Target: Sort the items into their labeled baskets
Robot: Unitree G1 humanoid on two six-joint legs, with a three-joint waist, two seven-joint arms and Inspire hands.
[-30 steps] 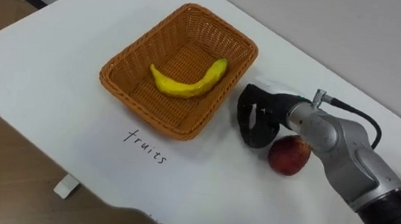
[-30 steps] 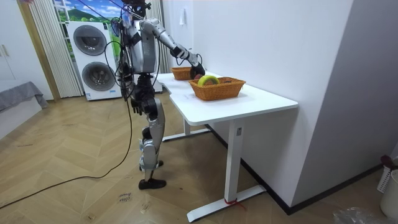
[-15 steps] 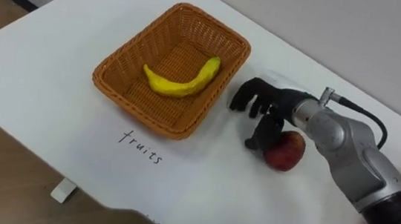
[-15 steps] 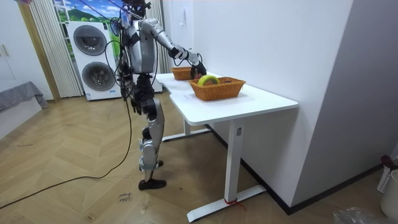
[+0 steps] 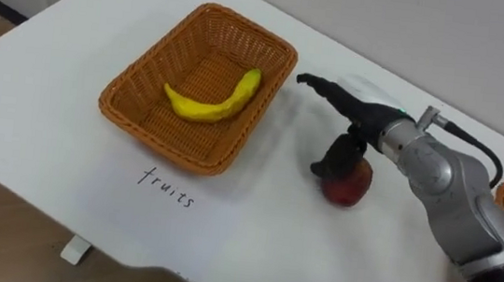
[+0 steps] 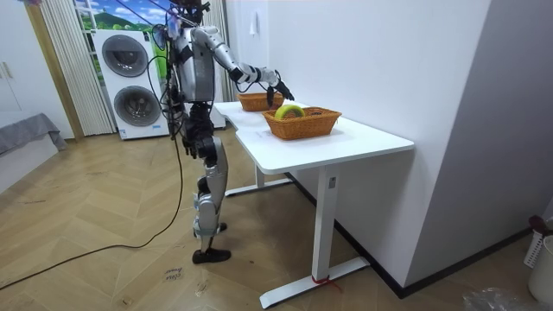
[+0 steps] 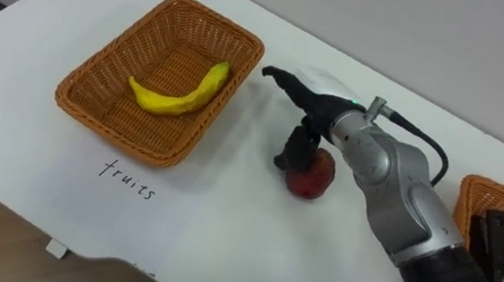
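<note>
Right hand (image 5: 357,110) has gone from curled beside the apple (image 5: 349,185) a second ago to stretched out: fingers now straight, pointing past the apple toward the fruit basket (image 5: 162,148), thumb (image 5: 337,156) hanging down against the apple's basket-side face. Nothing is gripped; the hand is wide open and only the thumb seems to touch the fruit.

The apple sits on the white table (image 5: 72,66), near the basket's right end and apart from it. It keeps the same spot relative to the basket as before; the overall shift in the eye views is the camera's own.

Banana (image 5: 209,99) already lies in the fruit basket, above the handwritten label (image 5: 167,187). The second basket (image 7: 499,197) at far right holds a dark office item (image 7: 497,240).

Judgement: the hand has opened to set up a grasp, not closed yet. The apple is not secured, so the fruit half is unfinished. Risk: the thumb nudges the apple and it rolls.
</note>
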